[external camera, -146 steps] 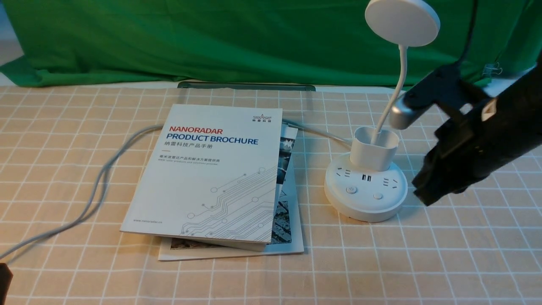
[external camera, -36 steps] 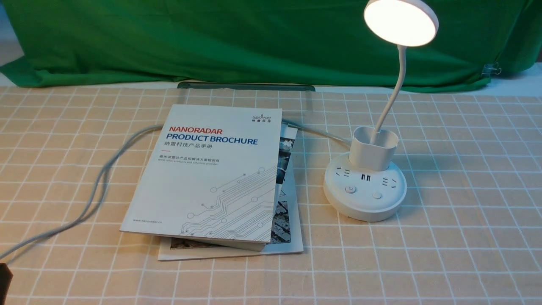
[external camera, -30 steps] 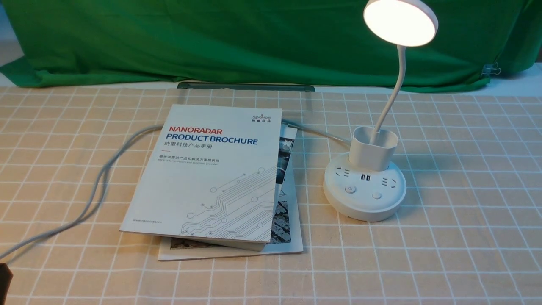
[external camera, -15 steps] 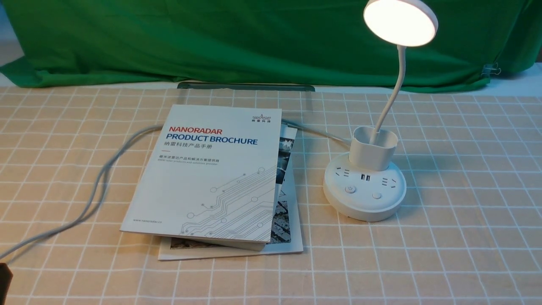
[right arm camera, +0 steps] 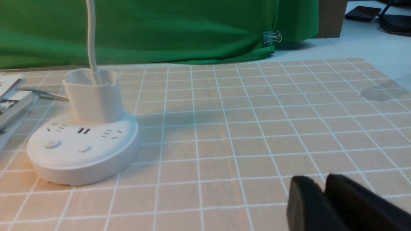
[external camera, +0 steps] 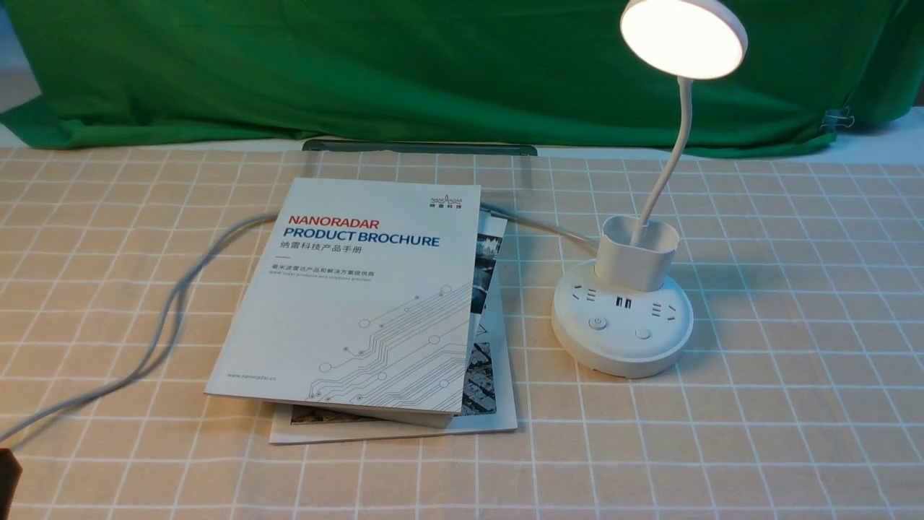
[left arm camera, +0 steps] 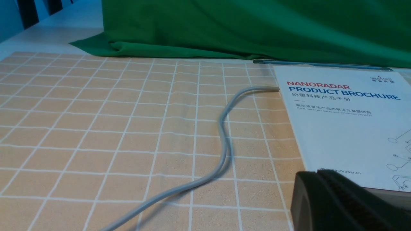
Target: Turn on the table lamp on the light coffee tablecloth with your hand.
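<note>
The white table lamp [external camera: 622, 328] stands on the tan grid tablecloth [external camera: 758, 404], right of centre. Its round disc head [external camera: 683, 37] glows. Its base with two buttons also shows in the right wrist view [right arm camera: 80, 150]. My right gripper [right arm camera: 322, 181] is partly open and empty, low over the cloth [right arm camera: 244, 128], well to the right of the lamp and apart from it. My left gripper [left arm camera: 316, 173] is shut and empty, near the brochure's near left corner. Neither arm reaches into the front view, apart from a black bit at its lower left corner [external camera: 6, 473].
A white brochure [external camera: 361, 296] lies on a second booklet left of the lamp, also in the left wrist view [left arm camera: 346, 122]. A grey cable [external camera: 173, 303] runs from under it across the cloth's left side [left arm camera: 221, 154]. A green backdrop cloth [external camera: 361, 65] closes the back.
About five seconds ago the lamp was dark and my right arm hung beside its base. Now the head is lit and the arm is out of the front view. Nothing moved in the last second.
</note>
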You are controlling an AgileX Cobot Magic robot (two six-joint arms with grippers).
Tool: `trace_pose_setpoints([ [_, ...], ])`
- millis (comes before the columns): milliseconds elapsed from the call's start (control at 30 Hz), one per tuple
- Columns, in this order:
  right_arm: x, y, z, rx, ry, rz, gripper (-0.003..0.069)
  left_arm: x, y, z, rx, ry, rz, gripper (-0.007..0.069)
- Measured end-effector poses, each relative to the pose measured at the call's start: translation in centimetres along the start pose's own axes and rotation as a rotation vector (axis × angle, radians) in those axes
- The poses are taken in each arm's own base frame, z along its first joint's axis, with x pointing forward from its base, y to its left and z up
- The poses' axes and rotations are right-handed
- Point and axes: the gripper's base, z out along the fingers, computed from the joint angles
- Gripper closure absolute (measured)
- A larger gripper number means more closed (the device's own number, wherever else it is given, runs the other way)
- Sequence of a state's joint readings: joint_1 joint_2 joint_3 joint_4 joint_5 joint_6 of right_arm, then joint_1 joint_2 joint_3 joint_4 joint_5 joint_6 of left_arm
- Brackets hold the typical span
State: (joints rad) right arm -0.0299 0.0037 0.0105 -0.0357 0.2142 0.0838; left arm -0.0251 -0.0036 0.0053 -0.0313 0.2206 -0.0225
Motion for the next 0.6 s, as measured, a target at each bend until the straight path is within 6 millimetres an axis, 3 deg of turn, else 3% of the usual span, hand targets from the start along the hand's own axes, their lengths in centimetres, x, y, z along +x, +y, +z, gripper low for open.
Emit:
trace_pose_setpoints([
  [600, 0.00, 0.00, 0.00, 0.000, 0.000, 0.001, 0.0472, 0.00, 0.00, 0.00, 0.000, 0.000, 0.000, 0.0603],
])
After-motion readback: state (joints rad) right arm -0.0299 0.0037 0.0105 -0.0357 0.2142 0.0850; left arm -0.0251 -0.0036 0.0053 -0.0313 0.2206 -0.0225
